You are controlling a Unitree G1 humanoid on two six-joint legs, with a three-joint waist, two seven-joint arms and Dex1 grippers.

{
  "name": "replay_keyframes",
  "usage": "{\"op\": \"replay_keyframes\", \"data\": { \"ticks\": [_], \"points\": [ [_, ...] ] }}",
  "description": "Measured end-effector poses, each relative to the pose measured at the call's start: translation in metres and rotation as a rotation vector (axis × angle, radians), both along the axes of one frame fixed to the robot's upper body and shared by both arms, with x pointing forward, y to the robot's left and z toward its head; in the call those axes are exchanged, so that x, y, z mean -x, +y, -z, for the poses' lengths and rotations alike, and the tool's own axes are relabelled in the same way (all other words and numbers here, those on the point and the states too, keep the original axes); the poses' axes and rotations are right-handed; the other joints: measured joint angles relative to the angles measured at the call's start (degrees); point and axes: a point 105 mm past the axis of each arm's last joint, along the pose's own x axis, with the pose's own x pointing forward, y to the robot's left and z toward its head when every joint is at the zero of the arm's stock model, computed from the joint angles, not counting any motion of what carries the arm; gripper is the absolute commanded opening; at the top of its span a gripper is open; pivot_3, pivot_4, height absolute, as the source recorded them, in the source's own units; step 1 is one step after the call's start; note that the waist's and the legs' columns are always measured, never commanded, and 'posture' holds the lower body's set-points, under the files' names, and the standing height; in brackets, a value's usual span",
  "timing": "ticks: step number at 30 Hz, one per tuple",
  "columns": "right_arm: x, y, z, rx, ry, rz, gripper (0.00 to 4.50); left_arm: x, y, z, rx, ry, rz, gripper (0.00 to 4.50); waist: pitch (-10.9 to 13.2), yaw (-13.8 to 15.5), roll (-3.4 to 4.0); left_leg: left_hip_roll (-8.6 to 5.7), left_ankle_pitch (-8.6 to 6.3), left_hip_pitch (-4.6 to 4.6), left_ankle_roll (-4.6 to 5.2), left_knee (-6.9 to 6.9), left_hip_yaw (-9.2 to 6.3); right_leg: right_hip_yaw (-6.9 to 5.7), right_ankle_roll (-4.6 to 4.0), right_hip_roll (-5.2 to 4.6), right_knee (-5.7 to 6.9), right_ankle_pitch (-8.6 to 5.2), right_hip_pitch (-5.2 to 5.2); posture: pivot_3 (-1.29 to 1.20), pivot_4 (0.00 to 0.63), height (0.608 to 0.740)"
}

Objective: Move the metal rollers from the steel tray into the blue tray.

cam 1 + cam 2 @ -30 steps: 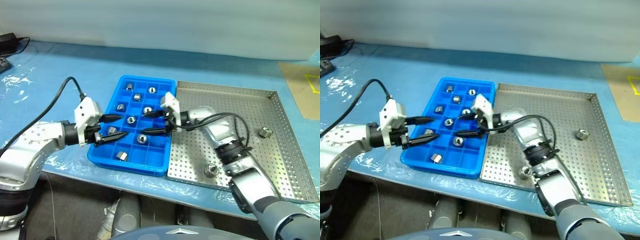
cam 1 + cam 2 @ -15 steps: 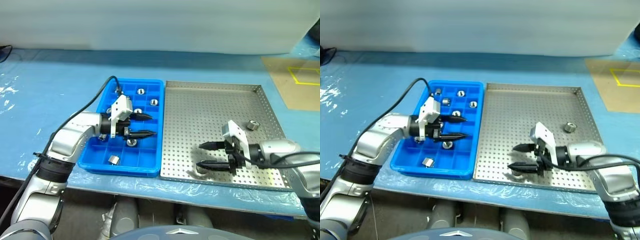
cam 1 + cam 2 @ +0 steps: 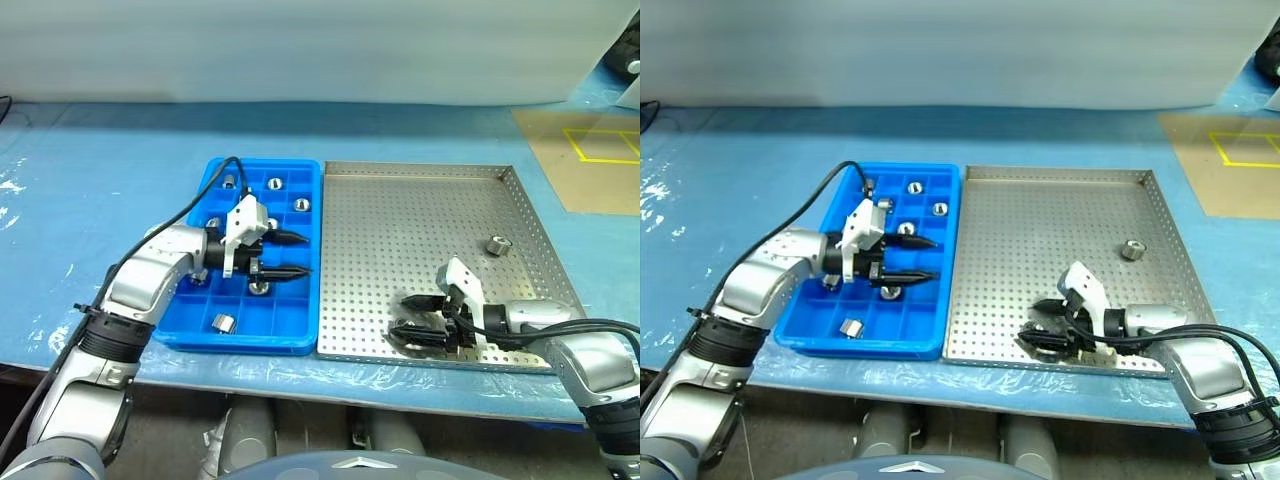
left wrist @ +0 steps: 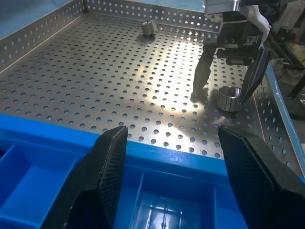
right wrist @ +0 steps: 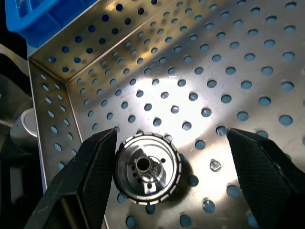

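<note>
Right gripper (image 5: pixel 157 179) sat spread, unclosed, straddling a roller (image 5: pixel 147 173) near the steel tray (image 3: pixel 420 220) front rim. Left gripper (image 3: pixel 295 254) hung parted, empty, over the blue tray (image 3: pixel 300 345)

My right gripper (image 3: pixel 412 318) swung off blue tray (image 3: pixel 300 338) to steel tray (image 3: pixel 420 215) front, straddling roller (image 5: pixel 147 174); left gripper (image 3: pixel 297 254) edged further over blue tray.

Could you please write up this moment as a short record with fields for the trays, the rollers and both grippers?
steel tray: two metal rollers left, one near the front rim, one toward the far right
blue tray: several rollers sit in its compartments
right gripper: jaws open, straddling the front roller, not closed on it
left gripper: jaws open, empty, over the blue tray
</note>
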Motion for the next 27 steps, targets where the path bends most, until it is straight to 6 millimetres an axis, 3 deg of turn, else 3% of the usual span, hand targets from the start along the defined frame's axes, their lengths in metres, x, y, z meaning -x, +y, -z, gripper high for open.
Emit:
{"op": "replay_keyframes", "data": {
  "ticks": [7,10,13,17,24,27],
  "points": [
    [0.005,-0.003,0.007,0.018,-0.005,-0.048,3.78,0.002,0.005,0.004,-0.002,0.006,-0.022,3.2,0.0,0.2,-0.02,0.01,-0.02,0.36,0.02,-0.01,0.0,0.01,0.02,-0.08,-0.05,-0.01,0.37,-0.08,0.15,0.74],
    [0.007,-0.006,0.011,0.039,-0.009,-0.07,3.18,0.003,0.006,0.004,-0.007,0.002,-0.029,3.2,0.0,0.6,-0.03,0.02,-0.04,0.64,0.05,-0.07,0.0,0.01,0.04,-0.08,-0.16,-0.02,0.64,-0.07,0.15,0.74],
    [0.004,-0.007,0.012,0.046,-0.017,-0.068,2.2,0.004,0.009,0.006,-0.016,0.007,-0.038,3.2,0.0,1.0,-0.05,0.02,-0.05,0.89,0.06,-0.19,0.02,0.01,0.07,-0.08,-0.29,-0.05,0.86,-0.06,0.15,0.74],
    [0.004,-0.006,0.014,0.066,-0.022,-0.097,1.67,0.005,0.01,0.008,-0.021,0.01,-0.044,3.2,0.0,1.0,-0.08,0.02,-0.06,0.93,0.08,-0.22,0.03,0.04,0.2,-0.08,-0.37,-0.12,0.91,-0.05,0.15,0.74],
    [-0.006,0.002,0.009,0.072,-0.046,-0.126,1.66,0.004,0.018,0.005,-0.03,-0.007,-0.084,3.2,-0.1,0.4,-0.3,0.02,-0.05,1.02,0.05,-0.36,0.04,0.06,0.05,-0.01,-0.43,-0.03,0.86,-0.01,0.15,0.74],
    [-0.027,0.016,-0.006,0.034,-0.096,-0.105,1.66,0.003,0.024,0.0,-0.031,-0.026,-0.115,3.2,-0.1,-0.2,-0.27,-0.03,0.0,0.94,-0.02,-0.36,0.03,0.25,0.04,-0.01,-0.21,0.0,0.56,0.0,0.15,0.74]
  ]
}}
